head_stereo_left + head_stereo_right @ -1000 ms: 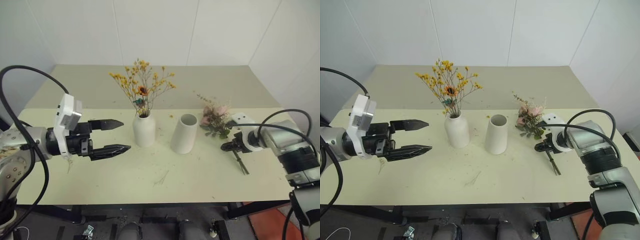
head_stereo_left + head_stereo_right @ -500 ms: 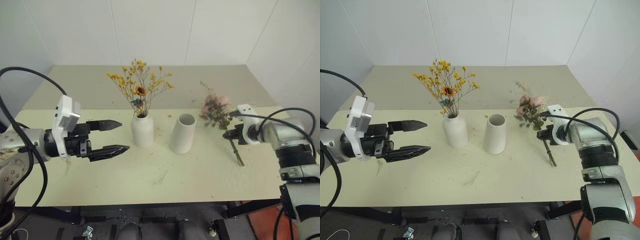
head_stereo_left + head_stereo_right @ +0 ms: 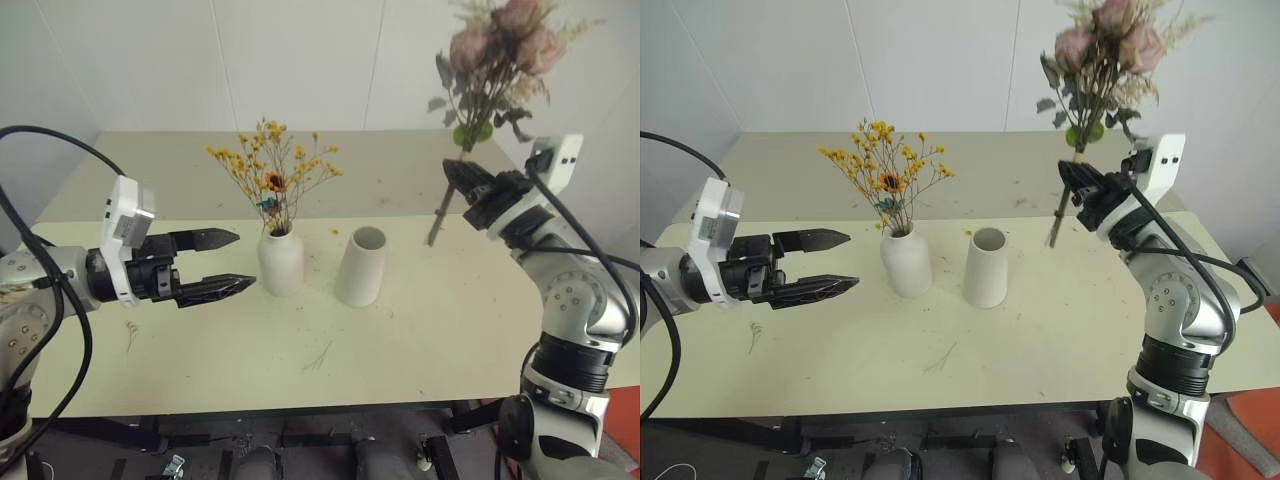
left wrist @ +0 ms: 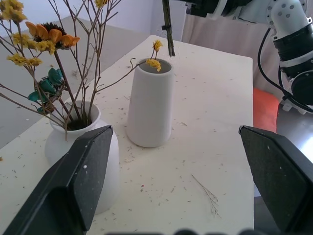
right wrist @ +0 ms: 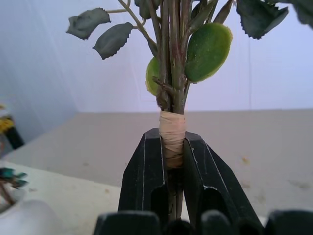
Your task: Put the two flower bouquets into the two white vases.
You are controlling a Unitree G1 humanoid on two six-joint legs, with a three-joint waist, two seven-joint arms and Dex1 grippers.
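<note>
The yellow-orange dried spray point(image 3: 272, 178) stands in the narrow-necked white vase point(image 3: 280, 263) at mid table. Beside it on the right stands the wide-mouthed white vase point(image 3: 360, 266), with nothing in it. My right gripper point(image 3: 462, 179) is shut on the taped stems point(image 5: 171, 139) of the pink rose bouquet point(image 3: 497, 55) and holds it upright, high above the table, to the right of the wide-mouthed vase. The stem ends point(image 3: 437, 222) hang below the gripper. My left gripper point(image 3: 225, 263) hovers open to the left of the narrow-necked vase, its fingers point(image 4: 83, 181) spread wide and holding nothing.
The pale table point(image 3: 420, 340) carries scattered flower crumbs and a loose sprig point(image 3: 321, 354) near the front. White walls close in behind and on the right. Black cables trail from both arms.
My right gripper closed on the pink rose bouquet where it lay on the table, lifted it high and swung it upright. The left gripper stayed where it was, open.
</note>
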